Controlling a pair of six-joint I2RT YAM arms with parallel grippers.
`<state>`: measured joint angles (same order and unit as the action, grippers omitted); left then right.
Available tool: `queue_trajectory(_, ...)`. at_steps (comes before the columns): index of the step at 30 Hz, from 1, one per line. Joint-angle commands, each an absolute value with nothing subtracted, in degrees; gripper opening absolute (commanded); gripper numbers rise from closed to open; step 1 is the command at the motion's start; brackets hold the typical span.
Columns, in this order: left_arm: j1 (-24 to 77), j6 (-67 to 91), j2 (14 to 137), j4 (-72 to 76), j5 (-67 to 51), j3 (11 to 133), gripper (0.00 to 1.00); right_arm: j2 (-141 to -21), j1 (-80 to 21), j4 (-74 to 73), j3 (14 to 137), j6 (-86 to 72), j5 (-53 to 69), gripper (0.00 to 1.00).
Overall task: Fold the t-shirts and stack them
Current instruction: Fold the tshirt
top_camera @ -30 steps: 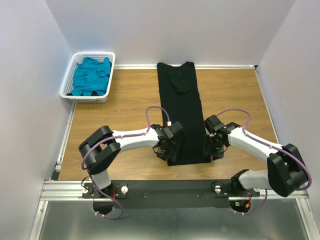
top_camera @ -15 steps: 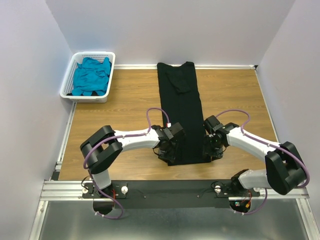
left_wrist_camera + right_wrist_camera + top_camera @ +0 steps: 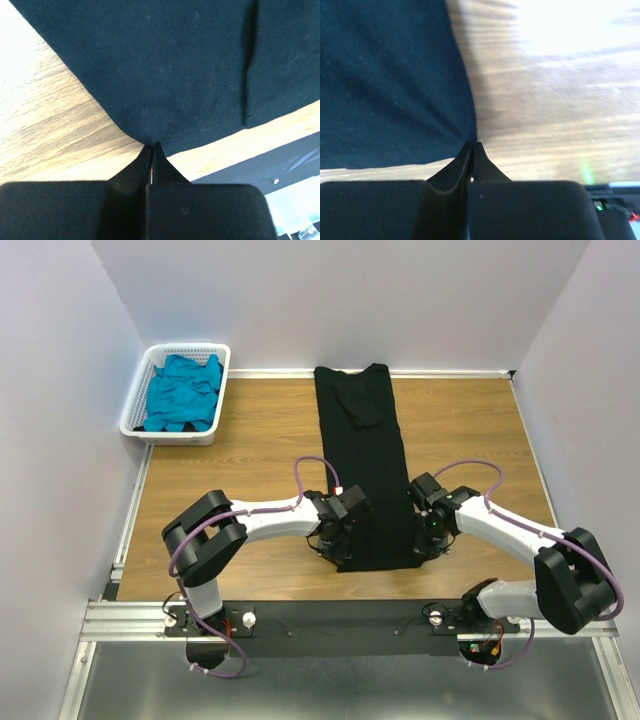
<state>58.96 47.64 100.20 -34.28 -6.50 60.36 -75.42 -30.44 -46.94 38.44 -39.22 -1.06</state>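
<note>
The teal t-shirt (image 3: 183,392) sits in the basket (image 3: 138,412). Right of the basket, my left gripper (image 3: 152,146) is pinched closed on the black t-shirt (image 3: 165,65) at its near hem corner, and my right gripper (image 3: 472,145) grips the other corner likewise. I'd lift both evenly, keeping the hem taut.

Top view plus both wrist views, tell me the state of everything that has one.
black t-shirt, folded into a long strip, lying flat
teal t-shirt, crumpled in the basket
basket, upright
left pincer, shut on the black t-shirt's near corner
right pincer, shut on its other near corner
</note>
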Motion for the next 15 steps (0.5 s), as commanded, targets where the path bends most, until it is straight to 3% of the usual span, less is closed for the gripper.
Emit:
queue_trajectory(1, 58.8, 47.4, 99.4, -37.4, -5.2, 59.2, 0.0, -72.7, -30.8, -54.1, 39.9, -39.6, -5.2, 0.06)
queue_trajectory(11, 58.8, 46.1, 97.0, -38.1, -7.3, 57.7, 0.0, -74.2, -30.9, -55.1, 39.6, -39.3, -3.8, 0.08)
queue_trajectory(15, 58.8, 45.4, 93.8, -39.5, -9.1, 56.1, 0.0, -72.9, -30.9, -54.2, 39.1, -39.6, -1.2, 0.01)
